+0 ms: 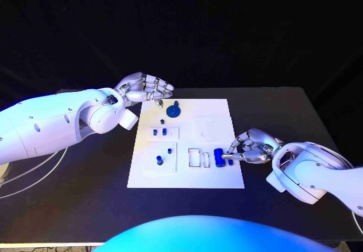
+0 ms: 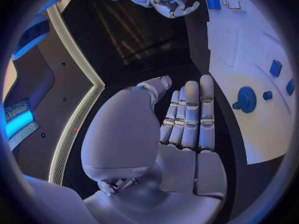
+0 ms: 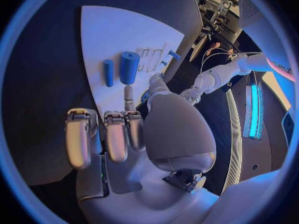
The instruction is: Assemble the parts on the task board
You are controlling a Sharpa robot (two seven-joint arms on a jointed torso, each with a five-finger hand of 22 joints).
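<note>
Black desk [image 1: 91, 173] carries your white task board [image 1: 215, 118]. Your right robot hand [image 1: 252, 147], nearer, fingers curled and grasping nothing, sits just right of the blue cylinder [image 1: 219, 156] lying on its side; left robot hand [image 1: 145, 88] hovers released.

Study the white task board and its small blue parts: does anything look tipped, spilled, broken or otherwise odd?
Nothing stands out. The white task board lies flat on the black table. The large blue cylinder and thin blue peg lie loose near the right hand, seemingly awaiting assembly.
</note>
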